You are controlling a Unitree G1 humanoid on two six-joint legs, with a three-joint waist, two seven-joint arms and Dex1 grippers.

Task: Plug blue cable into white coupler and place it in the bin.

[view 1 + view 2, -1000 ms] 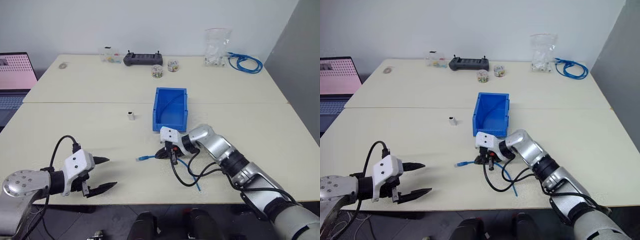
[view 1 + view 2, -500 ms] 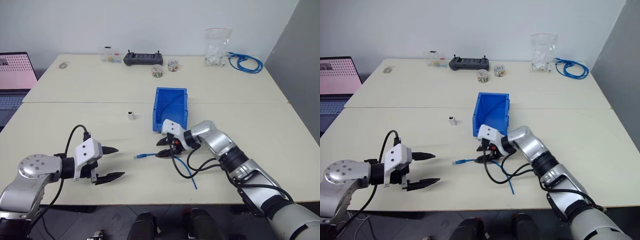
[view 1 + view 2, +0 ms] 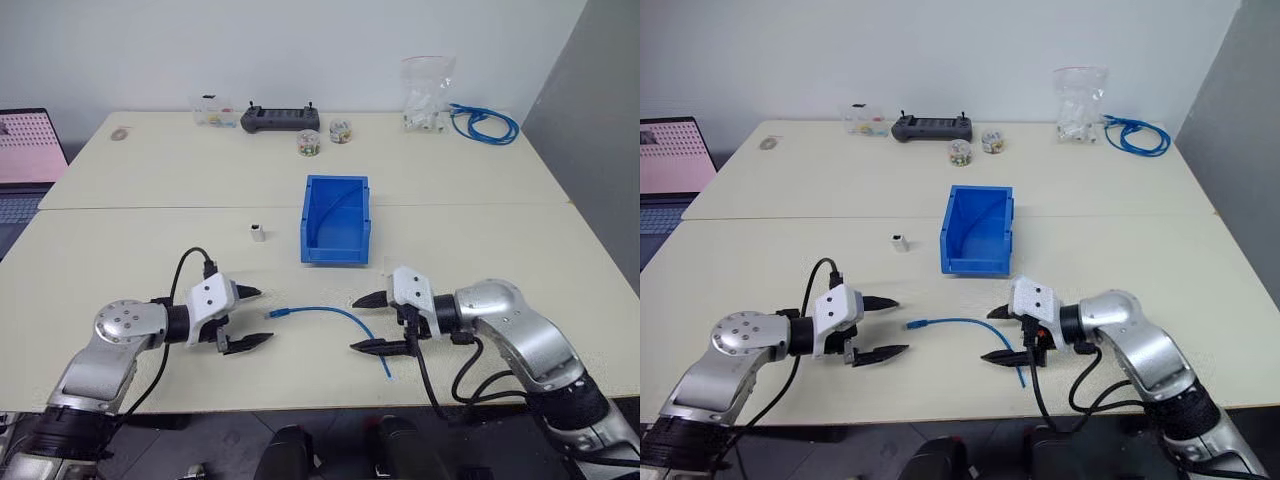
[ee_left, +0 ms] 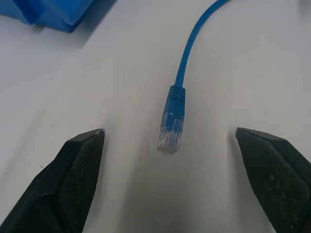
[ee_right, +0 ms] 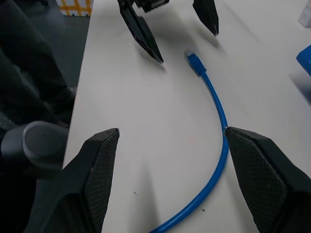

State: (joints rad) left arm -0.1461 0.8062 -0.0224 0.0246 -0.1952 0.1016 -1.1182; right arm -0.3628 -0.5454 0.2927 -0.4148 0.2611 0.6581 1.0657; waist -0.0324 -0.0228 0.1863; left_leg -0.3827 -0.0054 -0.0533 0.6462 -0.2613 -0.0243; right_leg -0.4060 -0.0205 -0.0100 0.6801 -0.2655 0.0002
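Left hand (image 3: 252,317): low on the bench (image 3: 120,250) at about 8 o'clock in the head views, its two black fingers (image 4: 73,160) spread wide apart and empty, tips pointing toward the cable's plug.
White coupler (image 3: 257,232): a tiny block standing alone on the bench, at about 12 o'clock from the left hand and well apart from it; just to the 9 o'clock side of the bin.
Blue cable (image 3: 330,314): lies loose on the bench between the two hands, held by neither. Its plug end (image 4: 171,127) sits just beyond the left hand's fingertips, centred between them in the left wrist view; the cord runs from there in a shallow arc toward 4 o'clock and passes under the right hand's fingers.
Bin (image 3: 335,218): open-topped and blue, at bench centre, about 12 o'clock from the cable and apart from it; nothing can be seen inside.
Right hand (image 3: 367,322): at about 5 o'clock, fingers (image 5: 102,170) apart and empty, pointing back along the cable toward the left hand.
Far edge: a dark controller (image 3: 272,118), small jars (image 3: 310,143), a clear bag (image 3: 425,95) and a coiled blue bundle (image 3: 485,123) from 11 to 1 o'clock.
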